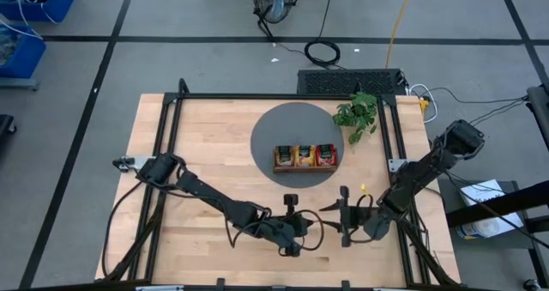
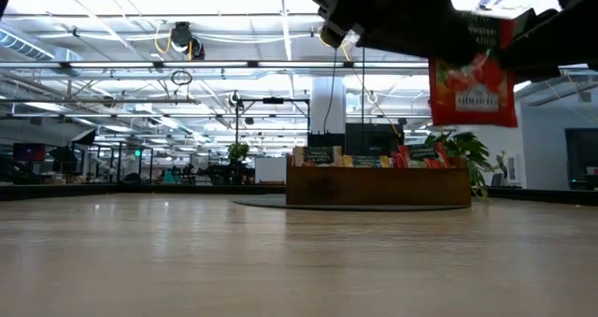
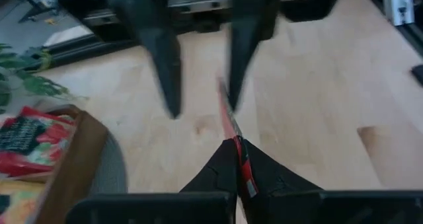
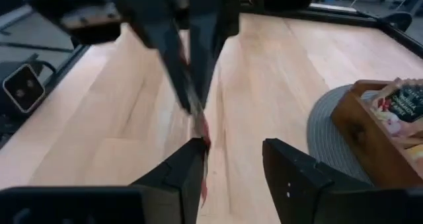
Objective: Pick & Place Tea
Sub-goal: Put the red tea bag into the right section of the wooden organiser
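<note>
We see the left gripper [image 1: 310, 225] low over the near part of the tabletop [image 1: 214, 171], its fingers [image 3: 228, 168] pinched tight on a red tea sachet [image 2: 472, 72] that it holds edge-on, clear of the wood. The right gripper [image 1: 336, 215] faces it from just beside, fingers [image 4: 291, 168] parted, one lying against the sachet's edge and the other standing off from it, so we judge that it has no grip on the sachet. In the low view the sachet hangs in the air beneath the dark arms, its printed label facing the camera. Farther back, on a round grey mat [image 1: 274, 132], stands a wooden tray [image 1: 305, 166] with more sachets [image 1: 305, 155] upright in its three compartments. A green plant [image 1: 358, 115] sits just beside the mat's right edge.
</note>
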`<action>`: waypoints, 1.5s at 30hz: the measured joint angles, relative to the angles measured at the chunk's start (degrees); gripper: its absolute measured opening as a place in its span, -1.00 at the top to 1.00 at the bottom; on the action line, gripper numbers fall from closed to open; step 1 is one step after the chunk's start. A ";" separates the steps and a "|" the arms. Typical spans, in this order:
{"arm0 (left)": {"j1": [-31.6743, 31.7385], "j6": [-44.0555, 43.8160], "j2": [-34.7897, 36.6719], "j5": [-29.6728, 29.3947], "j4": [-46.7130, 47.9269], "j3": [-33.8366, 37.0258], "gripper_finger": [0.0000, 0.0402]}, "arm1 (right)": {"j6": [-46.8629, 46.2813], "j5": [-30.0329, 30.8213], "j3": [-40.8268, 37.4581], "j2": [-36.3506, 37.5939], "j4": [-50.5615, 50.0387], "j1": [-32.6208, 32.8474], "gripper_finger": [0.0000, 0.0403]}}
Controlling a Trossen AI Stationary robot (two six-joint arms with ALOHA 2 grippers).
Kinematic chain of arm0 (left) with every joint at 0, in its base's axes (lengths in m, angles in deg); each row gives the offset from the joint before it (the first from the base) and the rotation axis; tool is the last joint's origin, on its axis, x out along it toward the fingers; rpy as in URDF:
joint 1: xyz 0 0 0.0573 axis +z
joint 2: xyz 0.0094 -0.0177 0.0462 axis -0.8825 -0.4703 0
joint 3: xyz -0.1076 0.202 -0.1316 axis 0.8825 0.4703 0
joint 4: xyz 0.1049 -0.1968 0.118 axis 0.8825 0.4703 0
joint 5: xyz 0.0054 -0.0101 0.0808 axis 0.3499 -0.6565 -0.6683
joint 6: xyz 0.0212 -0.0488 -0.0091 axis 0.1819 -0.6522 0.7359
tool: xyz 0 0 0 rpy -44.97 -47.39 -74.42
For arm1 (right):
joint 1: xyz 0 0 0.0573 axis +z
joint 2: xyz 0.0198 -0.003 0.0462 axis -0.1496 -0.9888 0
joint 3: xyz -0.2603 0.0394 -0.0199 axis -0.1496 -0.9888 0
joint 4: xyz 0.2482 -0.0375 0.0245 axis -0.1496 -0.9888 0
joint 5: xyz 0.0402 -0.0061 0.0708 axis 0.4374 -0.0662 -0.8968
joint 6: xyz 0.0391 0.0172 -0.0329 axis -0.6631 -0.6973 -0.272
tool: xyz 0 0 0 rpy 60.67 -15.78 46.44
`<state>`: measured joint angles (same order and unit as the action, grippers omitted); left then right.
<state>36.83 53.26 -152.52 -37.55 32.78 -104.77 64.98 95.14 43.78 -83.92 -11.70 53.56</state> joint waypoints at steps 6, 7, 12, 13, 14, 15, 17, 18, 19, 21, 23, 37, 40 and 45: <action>1.16 -0.76 -1.62 0.91 -0.68 0.00 0.97 | 1.29 -5.43 -3.14 0.02 8.41 -1.99 0.39; 1.36 -0.97 -1.88 1.03 -0.77 0.00 0.96 | 1.37 -6.46 -3.52 0.04 9.38 -2.23 0.42; 2.09 -2.21 -2.00 3.05 -1.36 0.00 0.98 | 1.09 -9.03 -4.41 0.03 9.63 -2.78 0.62; 2.13 -2.27 -2.00 3.64 -1.36 0.00 0.98 | 1.09 -9.04 -4.54 0.04 9.64 -2.78 0.68; 2.13 -2.34 -2.00 3.76 -1.36 0.00 0.97 | 1.11 -9.03 -4.68 0.04 9.61 -2.78 0.74; 2.13 -2.33 -2.00 3.81 -1.46 0.00 0.96 | 1.17 -8.92 -4.70 0.02 9.61 -2.78 0.80; 2.18 -2.34 -2.00 3.82 -1.55 0.00 0.95 | 2.13 -8.84 -4.70 0.03 9.96 -2.78 0.93; 2.18 -2.36 -2.00 3.82 -1.55 0.00 0.96 | 2.62 -8.84 -4.70 0.02 10.07 -2.78 0.97; 2.22 -2.43 -2.00 3.82 -1.55 0.00 0.97 | 2.62 -8.84 -4.70 0.02 10.07 -2.78 0.97; 2.27 -2.75 -2.00 3.85 -1.41 0.00 0.98 | 2.28 -8.74 -4.70 0.02 10.05 -2.78 0.98; 2.29 -2.97 -2.00 4.04 -0.84 -0.02 0.96 | 2.44 -8.71 -4.73 0.02 10.00 -2.78 0.99; 2.00 -4.17 3.42 6.81 16.96 0.00 0.20 | 1.31 -8.27 -4.73 0.08 6.35 -2.48 1.00; 0.87 -9.02 7.06 0.96 25.49 0.67 0.23 | 0.33 -8.36 -4.73 0.11 4.93 -2.48 1.00; -2.74 -6.31 13.41 -6.74 25.58 5.72 0.67 | -0.05 -8.57 -4.73 0.11 3.93 -2.48 1.00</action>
<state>34.09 46.95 -139.11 -44.29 58.36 -99.05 64.94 86.56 39.05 -83.82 -7.77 51.08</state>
